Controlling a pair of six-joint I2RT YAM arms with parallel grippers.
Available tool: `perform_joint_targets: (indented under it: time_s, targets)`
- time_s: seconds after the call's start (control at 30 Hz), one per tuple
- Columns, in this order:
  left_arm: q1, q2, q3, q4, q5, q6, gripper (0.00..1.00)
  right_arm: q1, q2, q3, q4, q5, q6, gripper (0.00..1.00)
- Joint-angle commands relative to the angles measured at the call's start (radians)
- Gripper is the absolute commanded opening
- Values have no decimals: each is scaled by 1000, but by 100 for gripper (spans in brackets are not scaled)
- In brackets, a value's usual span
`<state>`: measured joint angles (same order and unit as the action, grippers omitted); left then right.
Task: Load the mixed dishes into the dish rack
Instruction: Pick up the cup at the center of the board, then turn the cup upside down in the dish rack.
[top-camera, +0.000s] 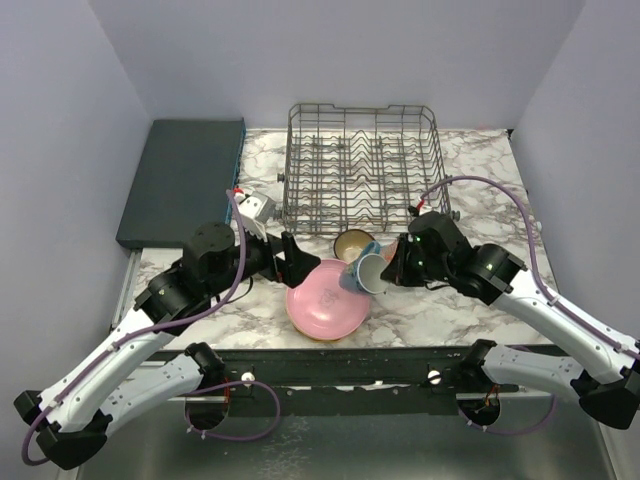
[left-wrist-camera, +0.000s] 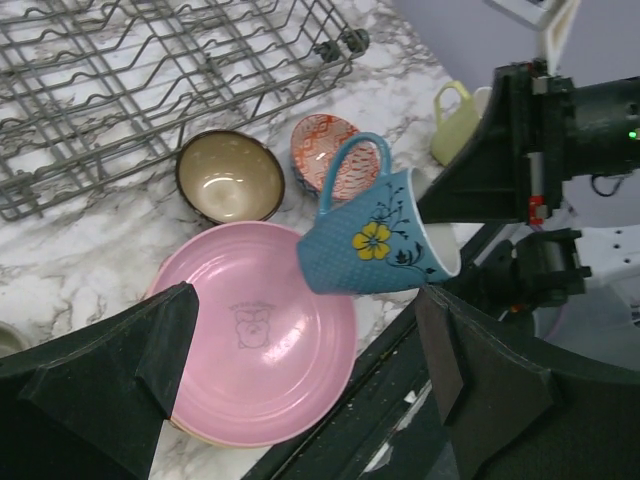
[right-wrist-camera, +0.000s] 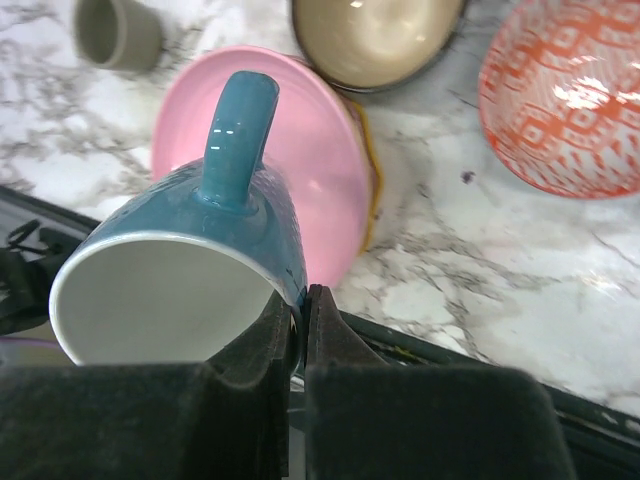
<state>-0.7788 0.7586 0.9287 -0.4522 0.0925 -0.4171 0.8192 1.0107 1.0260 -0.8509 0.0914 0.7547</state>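
Over the right edge of the pink plate (top-camera: 325, 300), we are pinching our right claw (right-wrist-camera: 298, 310) together on the rim of the blue mug (left-wrist-camera: 375, 245), one finger inside its mouth and one outside. The mug is hanging tilted on its side, its handle pointing beyond the plate. At the plate's left edge we are holding our left claw (left-wrist-camera: 305, 345) with its fingers spread wide apart, gripping nothing. Just beyond the plate, the brown bowl (left-wrist-camera: 228, 177) and the red-patterned bowl (left-wrist-camera: 325, 145) are sitting side by side on the desk (top-camera: 480, 180). Further right of the plate, the yellow mug (left-wrist-camera: 455, 122) is showing behind our right arm. Left of the plate, the grey-green mug (right-wrist-camera: 118, 30) is resting. Past the bowls from the plate, the dish rack (top-camera: 362, 165) is standing.
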Motion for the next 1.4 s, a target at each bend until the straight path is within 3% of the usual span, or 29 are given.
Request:
perform_joint_targets:
  time_s: [0.0,0.37,0.73,1.0,1.37]
  targets:
    - [4,-18,-2,37,100,-80,99,6,5,58,200,-141,-48,1]
    - [59,10,21,94,242,-130,98,-13,-38,76,329,-255,-66,1]
    - [383,25,-49,295,672,-259,99,-129,-59,52,466,-487,-39,1]
    - [520,46,-148,634,902,-531,99,-181,-60,39,617,-662,-3,1]
    - [546,57,-210,970,957,-899,99,-184,-70,30,712,-721,-18,1]
